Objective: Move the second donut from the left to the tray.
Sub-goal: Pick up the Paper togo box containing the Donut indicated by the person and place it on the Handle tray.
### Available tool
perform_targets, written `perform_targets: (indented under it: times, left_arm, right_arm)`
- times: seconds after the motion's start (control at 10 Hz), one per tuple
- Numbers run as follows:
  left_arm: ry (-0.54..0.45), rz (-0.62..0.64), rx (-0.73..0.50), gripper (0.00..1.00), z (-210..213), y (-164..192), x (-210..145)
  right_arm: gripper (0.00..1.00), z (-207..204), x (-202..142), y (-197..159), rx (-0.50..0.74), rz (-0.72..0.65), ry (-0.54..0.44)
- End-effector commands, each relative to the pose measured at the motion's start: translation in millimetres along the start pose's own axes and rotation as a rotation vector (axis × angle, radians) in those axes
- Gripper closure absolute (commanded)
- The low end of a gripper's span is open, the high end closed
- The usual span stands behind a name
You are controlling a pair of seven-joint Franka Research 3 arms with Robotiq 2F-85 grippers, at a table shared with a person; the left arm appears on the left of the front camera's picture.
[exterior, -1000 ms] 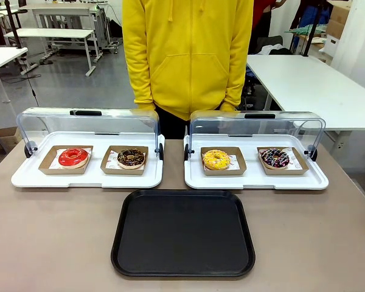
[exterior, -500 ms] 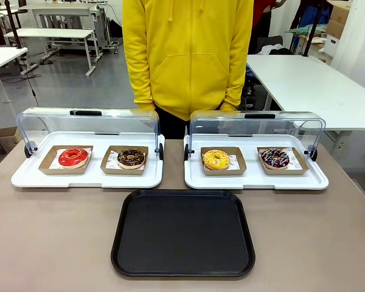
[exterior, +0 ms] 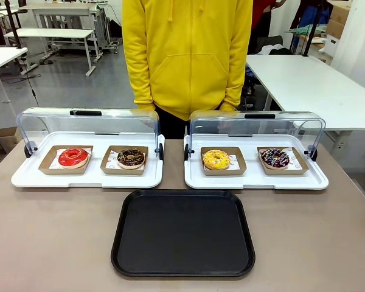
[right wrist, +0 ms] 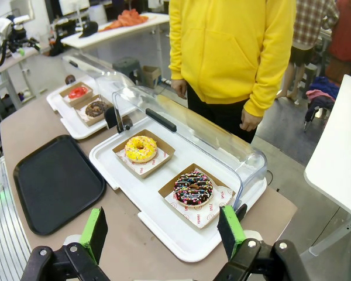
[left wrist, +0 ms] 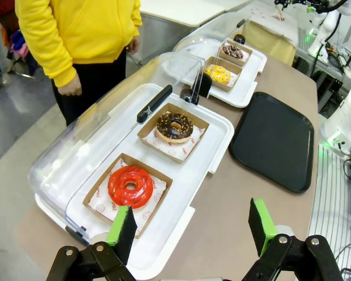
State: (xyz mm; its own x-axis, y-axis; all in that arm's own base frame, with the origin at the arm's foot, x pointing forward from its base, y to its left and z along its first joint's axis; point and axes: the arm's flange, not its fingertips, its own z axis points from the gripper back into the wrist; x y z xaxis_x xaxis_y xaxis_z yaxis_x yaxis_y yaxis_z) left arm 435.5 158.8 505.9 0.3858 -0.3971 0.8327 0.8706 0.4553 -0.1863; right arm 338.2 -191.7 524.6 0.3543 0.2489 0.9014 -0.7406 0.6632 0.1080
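The left gripper [left wrist: 192, 231] stands with its two fingers wide apart, the green pads [left wrist: 121, 233] facing each other and the black knuckles low at the bottom edge. The right gripper [right wrist: 162, 233] has the same pose: fingers spread wide, pads turned inward.

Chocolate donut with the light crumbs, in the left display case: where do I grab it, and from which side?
Probably by two opposite walls of the cardboard holder, not the donut itself: the walls are straight, and the glazed top would likely smear. Come down from above on the near side, since the clear lid stands raised behind it.
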Motion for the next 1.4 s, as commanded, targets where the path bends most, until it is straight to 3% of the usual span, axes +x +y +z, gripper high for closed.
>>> perform_targets:
  times: [0.0,1.3]
  left_arm:
    - [-0.006,-0.004,-0.007,0.00,0.6,-1.3,1.2]
    - [-0.006,-0.004,-0.007,0.00,0.6,-1.3,1.2]
  right_arm:
    - [0.00,-1.3,1.8,-2.9,0.000,0.023,-0.025]
    - [0.00,-1.3,1.8,-2.9,0.000,0.023,-0.025]
